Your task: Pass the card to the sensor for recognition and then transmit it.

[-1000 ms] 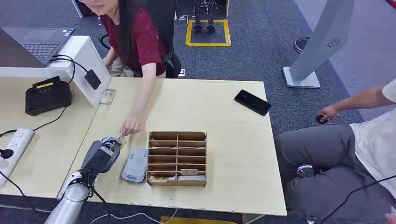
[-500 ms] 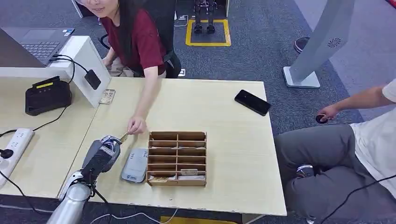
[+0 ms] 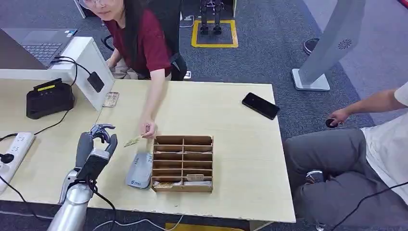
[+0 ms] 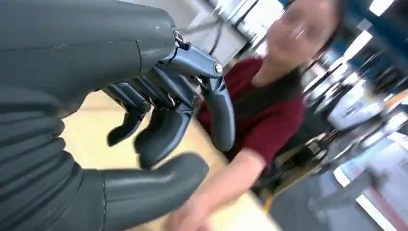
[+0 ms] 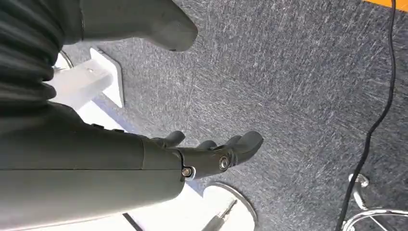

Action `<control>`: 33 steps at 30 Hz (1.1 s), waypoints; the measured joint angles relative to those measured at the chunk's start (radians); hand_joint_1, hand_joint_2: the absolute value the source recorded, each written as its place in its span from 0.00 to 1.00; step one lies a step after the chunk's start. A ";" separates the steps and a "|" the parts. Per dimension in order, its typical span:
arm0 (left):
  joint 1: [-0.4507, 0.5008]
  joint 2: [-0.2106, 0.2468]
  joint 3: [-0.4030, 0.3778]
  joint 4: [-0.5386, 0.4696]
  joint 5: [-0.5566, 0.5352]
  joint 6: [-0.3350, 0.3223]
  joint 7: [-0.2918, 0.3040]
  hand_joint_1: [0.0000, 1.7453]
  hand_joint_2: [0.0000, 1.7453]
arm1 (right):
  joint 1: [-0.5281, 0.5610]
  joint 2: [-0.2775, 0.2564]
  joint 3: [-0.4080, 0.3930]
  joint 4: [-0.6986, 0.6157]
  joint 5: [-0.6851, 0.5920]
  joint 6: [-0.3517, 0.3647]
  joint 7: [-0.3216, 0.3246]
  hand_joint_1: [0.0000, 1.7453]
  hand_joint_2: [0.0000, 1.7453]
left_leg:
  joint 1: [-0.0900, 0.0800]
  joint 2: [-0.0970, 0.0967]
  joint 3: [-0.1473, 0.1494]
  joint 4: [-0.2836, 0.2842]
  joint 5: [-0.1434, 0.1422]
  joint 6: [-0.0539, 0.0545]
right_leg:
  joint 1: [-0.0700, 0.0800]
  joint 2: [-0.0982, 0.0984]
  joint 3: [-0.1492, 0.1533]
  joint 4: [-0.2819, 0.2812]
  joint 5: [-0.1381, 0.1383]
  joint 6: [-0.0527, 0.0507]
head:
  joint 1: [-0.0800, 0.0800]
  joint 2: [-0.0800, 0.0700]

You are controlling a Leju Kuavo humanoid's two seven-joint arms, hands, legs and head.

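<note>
Since a second ago the card [image 3: 133, 141] has left my left hand [image 3: 95, 147] and sits in the person's hand [image 3: 149, 129], over the table [image 3: 231, 144] beside the wooden organizer [image 3: 183, 162]. My left hand is released, fingers still curled and empty. Handover looks done, I think; next I should draw back. My right hand [image 5: 211, 154] hangs loose, holding nothing.

Pale wood surface [image 3: 231, 120], brown divided organizer [image 3: 183, 163], glossy black phone [image 3: 260, 105]. Person's shirt [image 3: 144, 41] is dark red, carpet floor [image 3: 269, 53] speckled blue-grey with a yellow square outline [image 3: 214, 46]. Card reader [image 3: 139, 170] is light grey.
</note>
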 joint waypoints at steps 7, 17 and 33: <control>-0.009 -0.014 0.000 -0.146 -0.058 0.089 0.023 0.00 1.00 | 0.000 0.003 -0.005 0.000 0.016 0.000 -0.005 0.00 1.00 | 0.000 0.000 0.000 0.000 0.000 0.000 | 0.000 0.000 0.000 0.000 0.000 0.000 | 0.000 0.000; -0.014 -0.004 0.000 -0.161 -0.305 0.267 0.055 0.00 1.00 | -0.001 0.005 -0.019 0.000 0.036 0.003 -0.002 0.00 1.00 | 0.000 0.000 0.000 0.000 0.000 0.000 | 0.000 0.000 0.000 0.000 0.000 0.000 | 0.000 0.000; 0.021 0.101 0.027 0.047 -0.834 0.378 0.043 0.00 1.00 | -0.010 0.006 -0.031 0.000 0.079 0.002 -0.011 0.00 1.00 | 0.000 0.000 -0.001 0.000 0.000 0.000 | 0.000 0.000 -0.001 0.000 0.000 0.000 | -0.001 0.000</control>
